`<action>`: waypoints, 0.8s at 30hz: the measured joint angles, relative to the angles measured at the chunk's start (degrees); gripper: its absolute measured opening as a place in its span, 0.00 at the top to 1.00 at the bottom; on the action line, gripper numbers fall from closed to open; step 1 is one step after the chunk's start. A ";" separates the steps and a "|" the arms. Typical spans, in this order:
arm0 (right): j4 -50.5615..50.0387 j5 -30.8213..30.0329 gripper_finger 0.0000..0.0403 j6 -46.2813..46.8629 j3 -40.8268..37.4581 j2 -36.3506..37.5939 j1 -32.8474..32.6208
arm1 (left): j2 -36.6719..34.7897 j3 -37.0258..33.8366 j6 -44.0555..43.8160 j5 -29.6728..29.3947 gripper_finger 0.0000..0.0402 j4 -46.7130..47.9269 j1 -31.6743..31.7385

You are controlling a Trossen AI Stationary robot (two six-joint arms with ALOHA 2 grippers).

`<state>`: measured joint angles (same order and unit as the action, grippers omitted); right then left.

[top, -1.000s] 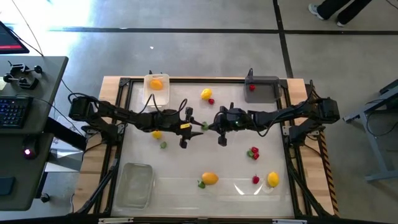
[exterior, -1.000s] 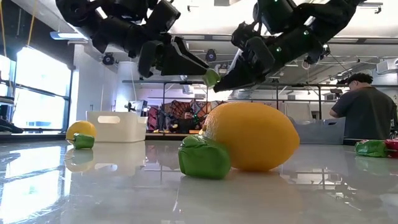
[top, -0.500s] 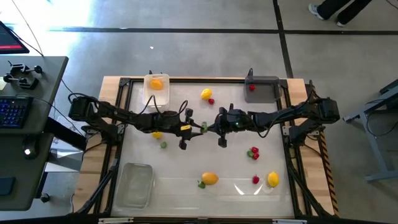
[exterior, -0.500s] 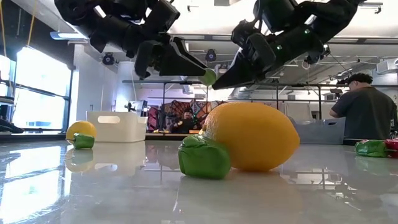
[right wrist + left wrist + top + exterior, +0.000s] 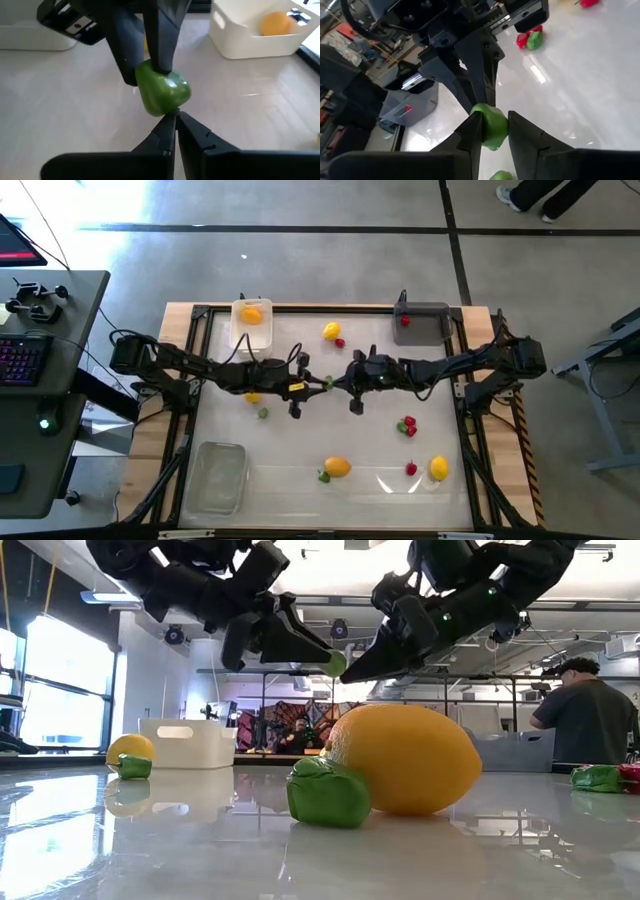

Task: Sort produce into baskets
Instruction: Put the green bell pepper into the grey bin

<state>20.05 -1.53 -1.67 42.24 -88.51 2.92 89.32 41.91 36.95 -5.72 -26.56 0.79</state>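
Observation:
A small green produce piece (image 5: 328,383) hangs high above the table's middle, between my two grippers, which meet tip to tip. My left gripper (image 5: 490,131) reaches in from the table's left and is shut on the piece (image 5: 489,127). My right gripper (image 5: 173,119) comes from the right, its fingers almost together at the piece's (image 5: 160,92) near end. In the low view the piece (image 5: 336,663) shows between the two dark gripper tips. The white basket (image 5: 240,335) holds an orange fruit (image 5: 251,314). The dark grey basket (image 5: 430,326) holds a red piece (image 5: 405,320). The clear basket (image 5: 215,478) stands near left. My left gripper pinches the green piece's two opposite sides (image 5: 481,129) between its fingers, slanting slightly down from the table's left. The piece is lifted clear of the table. My right gripper has the piece's end that faces it (image 5: 167,109) at its nearly closed fingertips, slanting down from the table's right; its own fingers hide the pinched part.
Loose produce lies on the white tabletop: a yellow and a red piece (image 5: 333,334) at the far middle, a yellow fruit (image 5: 252,395) and a green piece (image 5: 263,413) under the left arm, red and green pieces (image 5: 408,424), an orange fruit (image 5: 337,467), and a yellow fruit (image 5: 439,468) near right.
My left gripper's fingers have closed in on the green piece, which stays at my right gripper's tips. Both arms have kept their places above the table's middle.

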 joint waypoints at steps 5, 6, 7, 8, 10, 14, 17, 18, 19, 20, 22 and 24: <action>-0.92 -2.09 0.84 -1.84 0.02 0.41 0.81 | 0.00 0.00 -0.61 -1.04 0.86 0.16 0.05; -2.42 -2.31 0.81 -2.10 0.06 1.10 1.02 | 0.00 -0.04 -1.25 -1.18 0.86 0.52 0.07; -4.25 -2.42 0.78 -2.81 0.20 1.98 1.31 | 0.04 -0.09 -1.96 -1.22 0.87 0.72 0.09; -6.46 -2.75 0.74 -3.50 0.60 3.06 1.59 | 0.04 -0.09 -2.32 -1.24 0.87 0.81 0.09; -10.72 -5.08 0.68 -4.75 1.53 5.37 1.91 | -0.17 -0.09 -2.85 -1.27 0.87 0.86 -0.02; -15.84 -9.52 0.59 -7.36 2.19 10.28 2.09 | -2.60 -0.09 -3.76 -2.71 0.87 2.90 -0.15; -17.65 -9.60 0.57 -8.58 2.19 12.22 2.63 | -6.71 -0.09 -4.66 -3.64 0.87 6.83 -0.80; -17.73 -9.58 0.57 -9.07 2.19 12.41 2.81 | -8.33 -0.05 -5.59 -3.30 0.87 8.19 -1.24; -17.78 -9.51 0.58 -9.66 2.19 12.44 3.09 | -10.26 0.19 -7.02 -2.17 0.87 10.70 -1.64; -17.96 -9.45 0.59 -10.31 2.19 12.44 3.44 | -12.13 0.70 -8.87 -0.60 0.87 13.65 -2.08; -18.18 -9.45 0.60 -11.38 2.19 12.37 4.24 | -15.54 2.44 -12.86 2.41 0.87 19.09 -3.26; -18.33 -9.43 0.62 -11.91 2.19 12.37 4.97 | -18.50 4.52 -16.62 4.00 0.87 26.53 -4.90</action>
<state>1.72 -10.96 -13.59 44.42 -76.14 7.89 70.81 46.43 20.32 -1.71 -0.03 -4.10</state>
